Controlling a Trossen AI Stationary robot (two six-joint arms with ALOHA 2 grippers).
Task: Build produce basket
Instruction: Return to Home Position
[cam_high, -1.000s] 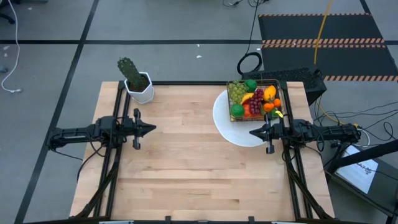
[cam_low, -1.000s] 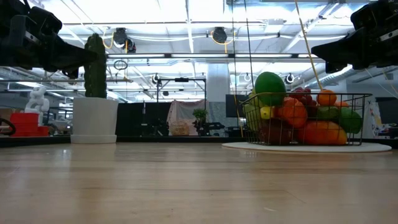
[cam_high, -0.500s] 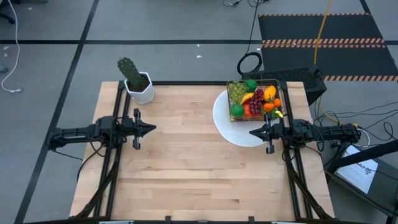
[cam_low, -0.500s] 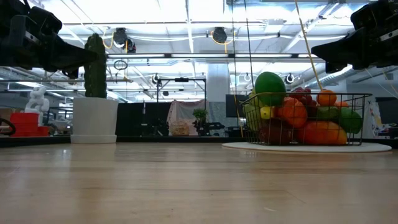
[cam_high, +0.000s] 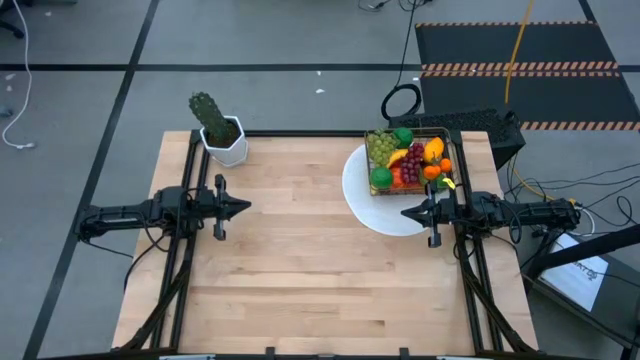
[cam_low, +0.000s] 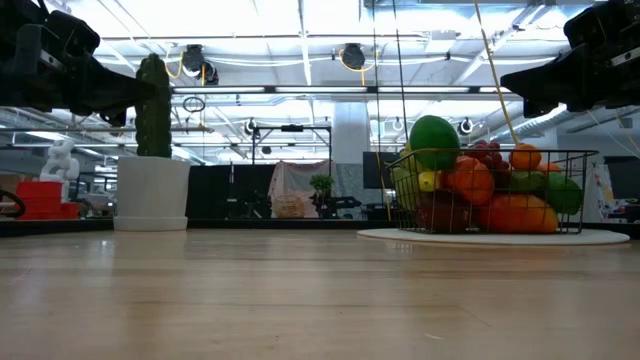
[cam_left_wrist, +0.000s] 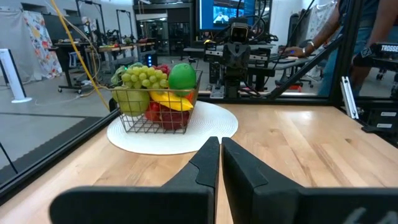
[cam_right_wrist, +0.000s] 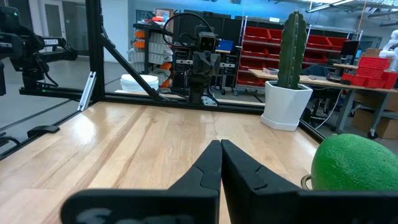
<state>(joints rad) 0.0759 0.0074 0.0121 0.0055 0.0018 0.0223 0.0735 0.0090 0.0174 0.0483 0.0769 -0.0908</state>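
The wire basket (cam_high: 410, 160) stands on a white round plate (cam_high: 375, 205) at the table's far right, heaped with produce: green grapes (cam_left_wrist: 144, 78), a green lime (cam_left_wrist: 182, 77), a banana, oranges, red fruit. It also shows in the low view (cam_low: 490, 190). My left gripper (cam_high: 243, 208) is shut and empty above the table's left side. My right gripper (cam_high: 406, 212) is shut and empty above the plate's near edge, just near of the basket. A green fruit (cam_right_wrist: 354, 168) shows close beside it.
A potted green cactus in a white hexagonal pot (cam_high: 220, 135) stands at the table's far left corner. Bare wooden tabletop (cam_high: 310, 260) lies between the two arms and toward the near edge. A person shows beyond the table in the left wrist view (cam_left_wrist: 367, 37).
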